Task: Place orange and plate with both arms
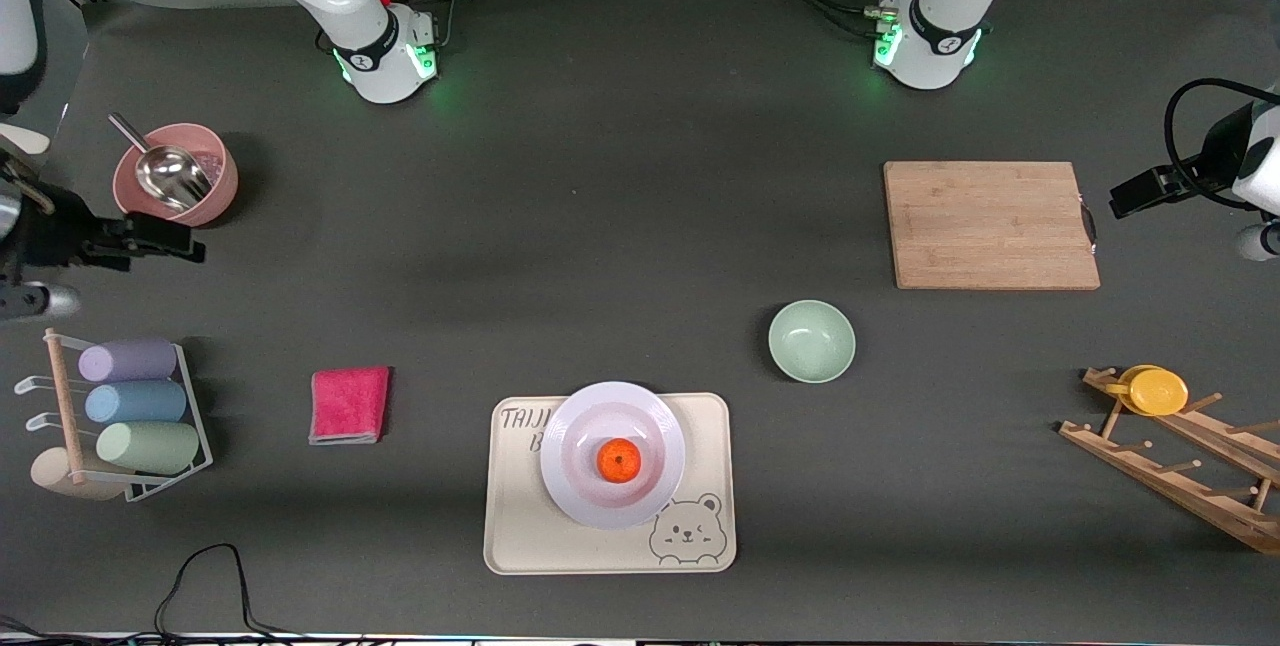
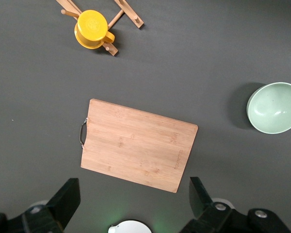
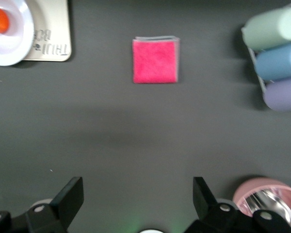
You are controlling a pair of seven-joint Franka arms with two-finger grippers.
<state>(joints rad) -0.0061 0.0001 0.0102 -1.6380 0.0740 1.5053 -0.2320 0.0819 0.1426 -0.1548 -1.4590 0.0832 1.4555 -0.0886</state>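
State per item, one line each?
orange: resting in the plate, not held
plate: flat on the tray
green bowl: upright, nothing inside
pink bowl: upright, metal scoop inside
yellow cup: on its side on the wooden rack
left end effector: open, above the cutting board
right end effector: open, holding nothing

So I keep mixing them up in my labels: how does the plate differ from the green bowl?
The plate is pale lavender-white, wide and shallow; the bowl is pale green, smaller and deeper. The plate sits on the bear tray and holds the orange; the bowl stands empty on the bare table. Both are round and upright.
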